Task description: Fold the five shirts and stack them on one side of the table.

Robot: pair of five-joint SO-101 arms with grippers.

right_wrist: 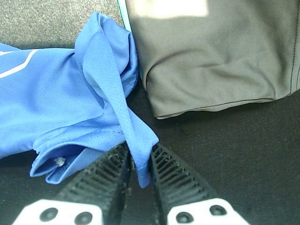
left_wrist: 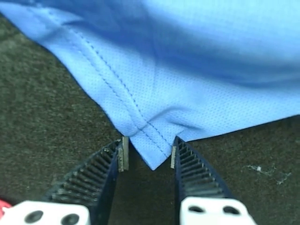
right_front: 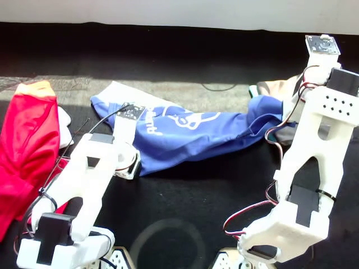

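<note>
A blue shirt (right_front: 190, 134) with white print lies stretched across the middle of the dark table (right_front: 185, 190). In the left wrist view one hemmed corner of the blue shirt (left_wrist: 187, 70) pokes between my left gripper (left_wrist: 148, 154), which is open, its fingertips (left_wrist: 123, 153) either side of the corner. My right gripper (right_wrist: 139, 161) is shut on a bunched fold at the other end of the blue shirt (right_wrist: 61, 98). In the high view the left gripper (right_front: 130, 163) sits at the shirt's near left corner.
A red shirt (right_front: 28, 145) is heaped at the left edge with white cloth (right_front: 63, 120) beside it. A grey shirt (right_wrist: 211, 61) lies folded right beside the blue one, at the back right (right_front: 276, 88). Both arm bases stand at the front edge.
</note>
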